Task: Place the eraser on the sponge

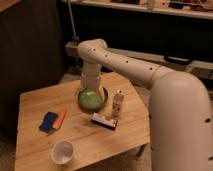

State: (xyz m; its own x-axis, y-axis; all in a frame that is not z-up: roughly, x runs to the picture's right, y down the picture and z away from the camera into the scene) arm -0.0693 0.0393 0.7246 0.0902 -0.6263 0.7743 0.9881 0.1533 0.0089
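The eraser (pixel 104 120), a small dark block with a white face, lies on the wooden table (pixel 35 105) right of centre. A flat blue sponge (pixel 48 121) rests toward the left side, with a slim orange stick (pixel 60 118) beside it. My gripper (pixel 91 94) hangs at the end of the white arm (pixel 130 67) over the table's far middle, above and behind the eraser, and a green rounded thing (pixel 90 100) shows there. The fingers are partly hidden from this view.
An upright white can (pixel 118 102) stands just behind the eraser on the right. A white cup (pixel 63 152) sits near the front edge. Dark shelving and a black panel fill the background behind the table.
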